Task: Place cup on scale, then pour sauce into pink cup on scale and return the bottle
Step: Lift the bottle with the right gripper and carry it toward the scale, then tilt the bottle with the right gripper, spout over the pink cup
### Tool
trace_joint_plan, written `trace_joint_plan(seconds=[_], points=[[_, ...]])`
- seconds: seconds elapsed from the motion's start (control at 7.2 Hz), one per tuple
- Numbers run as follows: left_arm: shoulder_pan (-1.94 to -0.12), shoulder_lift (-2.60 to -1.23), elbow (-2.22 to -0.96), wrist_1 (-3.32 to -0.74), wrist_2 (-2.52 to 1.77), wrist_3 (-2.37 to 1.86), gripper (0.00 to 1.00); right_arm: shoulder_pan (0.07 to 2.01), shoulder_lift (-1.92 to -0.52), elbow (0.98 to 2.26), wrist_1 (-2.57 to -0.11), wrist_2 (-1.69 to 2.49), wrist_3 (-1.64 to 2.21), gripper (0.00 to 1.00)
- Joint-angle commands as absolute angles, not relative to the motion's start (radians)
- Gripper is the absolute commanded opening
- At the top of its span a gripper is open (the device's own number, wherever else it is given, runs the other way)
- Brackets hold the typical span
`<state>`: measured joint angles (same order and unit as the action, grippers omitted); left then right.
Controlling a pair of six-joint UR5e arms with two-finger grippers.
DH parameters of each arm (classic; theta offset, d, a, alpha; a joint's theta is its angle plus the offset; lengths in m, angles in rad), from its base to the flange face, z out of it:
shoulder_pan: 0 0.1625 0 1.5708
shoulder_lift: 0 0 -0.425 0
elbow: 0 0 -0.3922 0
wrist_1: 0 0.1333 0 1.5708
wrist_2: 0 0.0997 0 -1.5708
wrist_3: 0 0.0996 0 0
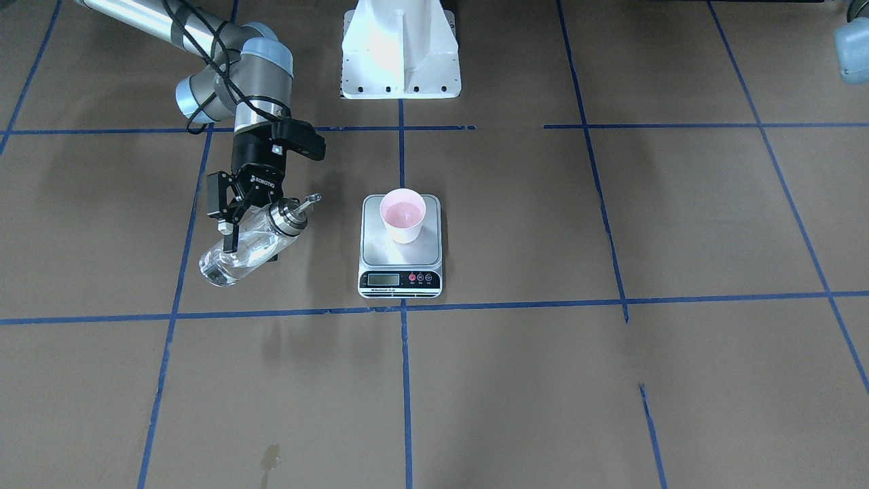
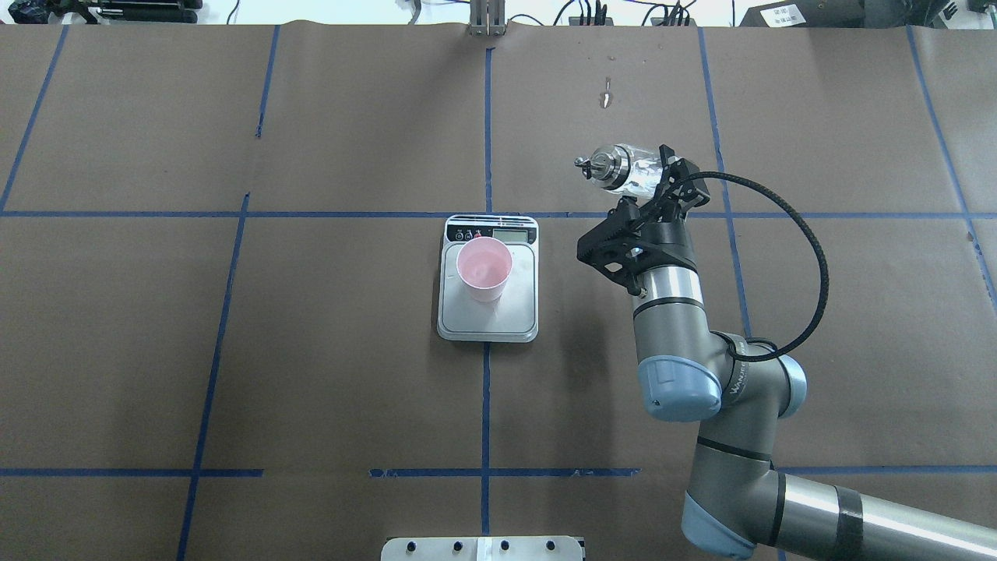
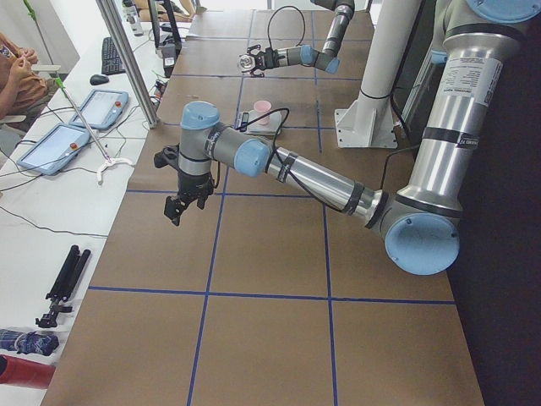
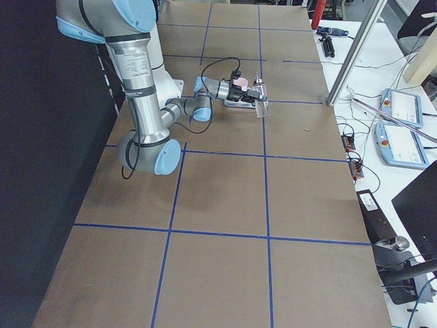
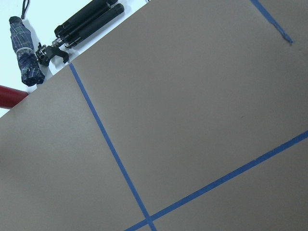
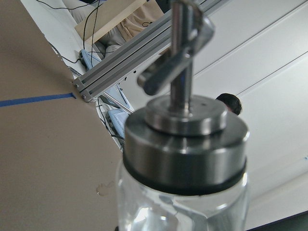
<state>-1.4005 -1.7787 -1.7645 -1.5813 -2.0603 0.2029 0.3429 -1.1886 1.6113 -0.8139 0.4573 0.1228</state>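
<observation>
Cup (image 1: 402,216): pale pink, standing upright on the steel platform of the scale (image 1: 400,261), near the platform's middle. Its rim is sitting well inside the platform's edges. Whether any liquid is lying in it cannot be told.

Scale: lying flat near the middle of the worktop (image 1: 543,373), with its display strip and buttons facing away from the robot.

Bottle (image 1: 220,265): clear glass, hanging tilted above the worktop on the robot's right of the scale and apart from it. Its metal pourer cap (image 1: 288,217) is pointing toward the scale. Clear sauce (image 1: 237,257) is showing faintly through the glass. The right wrist view is showing the cap and black collar close up.

Right gripper (image 1: 250,243): jaws are clenching the bottle's body from both sides, between cap and base.

Left gripper (image 3: 180,205): hanging over bare worktop, well apart from the scale, at the robot's left end of the worktop. Only the left side view is showing it, and the jaws are released.
</observation>
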Motion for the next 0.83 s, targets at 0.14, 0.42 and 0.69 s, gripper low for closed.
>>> trace_joint_plan(seconds=[0.14, 0.42, 0.69], points=[[-1.402, -1.76, -1.74, -1.585, -2.06, 0.207, 1.0, 0.296, -1.17, 1.571, -0.815, 0.362, 0.022, 0.0], [-1.404, -1.75, -1.74, -1.585, -2.062, 0.21, 1.0, 0.267, -1.16, 1.546, -0.813, 0.278, -0.068, 0.0], [-1.405, -1.75, -1.738, -1.585, -2.06, 0.21, 1.0, 0.261, -1.097, 1.484, -0.815, 0.255, -0.078, 0.0]])
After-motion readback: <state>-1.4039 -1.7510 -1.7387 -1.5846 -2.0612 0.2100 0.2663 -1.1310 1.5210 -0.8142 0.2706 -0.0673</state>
